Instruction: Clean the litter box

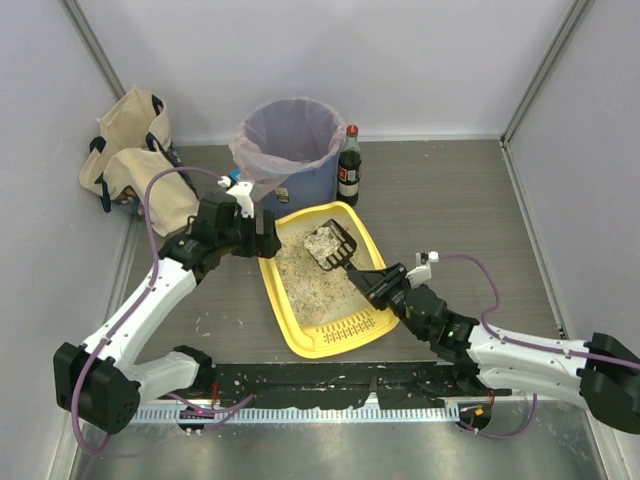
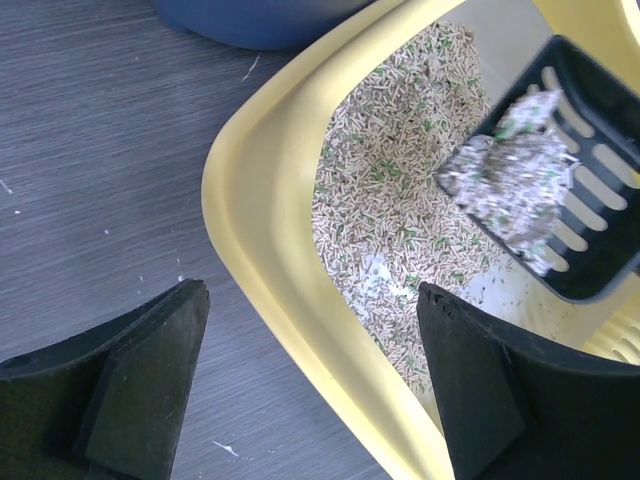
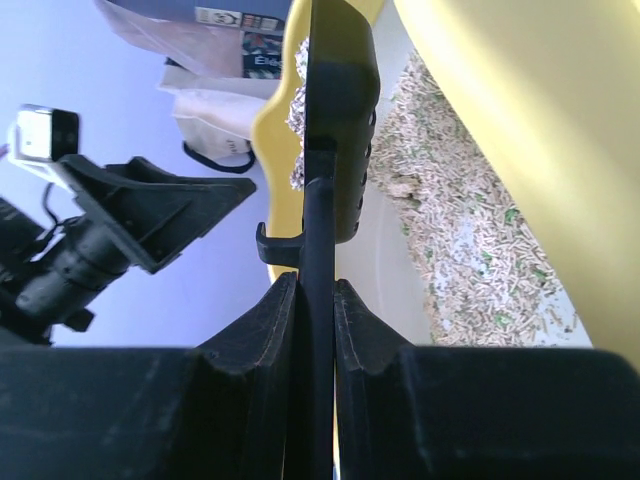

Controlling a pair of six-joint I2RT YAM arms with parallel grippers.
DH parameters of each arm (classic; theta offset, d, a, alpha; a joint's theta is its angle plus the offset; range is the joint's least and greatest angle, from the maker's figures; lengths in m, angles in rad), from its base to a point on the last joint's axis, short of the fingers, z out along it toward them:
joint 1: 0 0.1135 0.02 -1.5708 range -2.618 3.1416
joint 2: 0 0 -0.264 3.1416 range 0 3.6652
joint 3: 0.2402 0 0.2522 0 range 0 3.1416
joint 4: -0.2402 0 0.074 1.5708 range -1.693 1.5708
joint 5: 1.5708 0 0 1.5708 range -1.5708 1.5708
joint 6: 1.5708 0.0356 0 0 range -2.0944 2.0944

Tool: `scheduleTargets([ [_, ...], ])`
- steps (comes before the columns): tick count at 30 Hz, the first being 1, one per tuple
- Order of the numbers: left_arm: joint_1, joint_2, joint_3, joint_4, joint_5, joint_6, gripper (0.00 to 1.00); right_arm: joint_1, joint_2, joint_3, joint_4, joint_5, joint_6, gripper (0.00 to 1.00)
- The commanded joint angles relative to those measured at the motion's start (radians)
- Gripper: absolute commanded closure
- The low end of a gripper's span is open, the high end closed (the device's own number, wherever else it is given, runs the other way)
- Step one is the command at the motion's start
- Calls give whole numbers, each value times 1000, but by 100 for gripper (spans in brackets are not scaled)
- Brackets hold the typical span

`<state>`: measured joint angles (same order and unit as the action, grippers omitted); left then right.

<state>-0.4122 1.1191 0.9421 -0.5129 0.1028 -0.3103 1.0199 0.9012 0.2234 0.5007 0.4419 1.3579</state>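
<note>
The yellow litter box (image 1: pixel 274 305) lies in the middle of the table with beige-grey granules (image 1: pixel 305 275) in it. My right gripper (image 1: pixel 373 281) is shut on the handle of a black slotted scoop (image 1: pixel 338 247). The scoop hangs over the far end of the box and carries a pale clump of litter (image 1: pixel 322 242). In the right wrist view the handle (image 3: pixel 316 200) runs straight out from between the fingers of that gripper (image 3: pixel 316 290). My left gripper (image 2: pixel 312 295) is open and straddles the box's left rim (image 2: pixel 265 230), one finger outside and one over the granules, with the loaded scoop (image 2: pixel 600 215) just beyond it.
A round blue bin with a clear liner (image 1: pixel 290 140) stands just behind the litter box. A dark bottle (image 1: pixel 349 165) stands at the bin's right side. A canvas bag (image 1: pixel 130 160) sits at the back left. Pale walls close in the table on three sides.
</note>
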Motion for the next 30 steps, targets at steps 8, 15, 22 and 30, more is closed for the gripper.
scheduleTargets([
  [8,-2,-5,-3,40,-48,5,11,-1,-174,-96,70,-36,81,99],
  [15,-2,-1,-3,40,-58,8,11,-3,-206,-87,-2,-74,61,99],
  [22,-2,1,-3,39,-57,10,11,-6,-243,-136,108,-80,102,98],
  [30,-2,4,-2,39,-46,8,10,-6,-283,-174,224,-60,165,98],
])
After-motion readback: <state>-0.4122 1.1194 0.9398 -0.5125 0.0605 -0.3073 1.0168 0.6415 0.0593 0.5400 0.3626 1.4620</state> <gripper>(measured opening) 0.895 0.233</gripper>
